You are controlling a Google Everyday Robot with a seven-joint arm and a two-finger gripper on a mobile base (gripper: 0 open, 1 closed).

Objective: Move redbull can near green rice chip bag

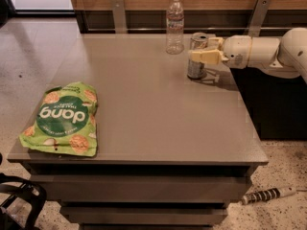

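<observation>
The redbull can [195, 67], slim and silver-grey with a shiny top, stands upright on the grey table [144, 104] at the back right. My gripper [205, 50] reaches in from the right on a white arm and is shut on the can's upper part, one cream finger [201, 57] in front and one behind. The green rice chip bag [61, 119], bright green with "dang" in a dark circle, lies flat at the table's front left corner, far from the can.
A clear plastic water bottle [175, 25] stands at the back of the table, just left of the can. The table's right edge is close beside the arm. A cable plug [266, 195] lies on the floor at the right.
</observation>
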